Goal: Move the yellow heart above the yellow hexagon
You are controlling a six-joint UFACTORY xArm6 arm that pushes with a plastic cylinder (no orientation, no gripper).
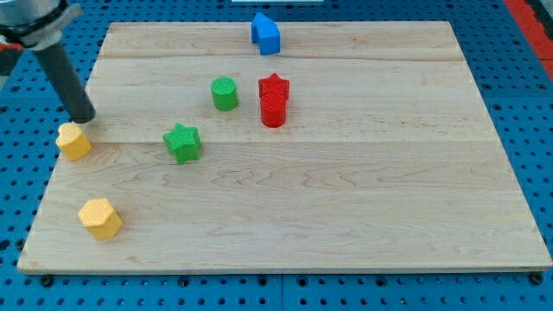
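wooden board [346, 216] on blue pegboard. rod's tip [85, 118] at view's left edge, just above yellow heart [74, 141], nearly touching; no pincer on rod, so no open or closed state. yellow hexagon [100, 218] below heart, apart. green star [182, 142], green cylinder [225, 93], red star [274, 86] touching red cylinder [273, 111], blue block [266, 34] at top.

The pale, matt wooden plank surface [346, 199] is showing fine grain, while the yellow hexagon block [100, 218] and green star block [182, 142] are looking matt and ridged.

The rod [62, 73] runs out past the view's top left corner. The red star [274, 86] possibly touches the red cylinder [273, 111]; their contact is unclear.
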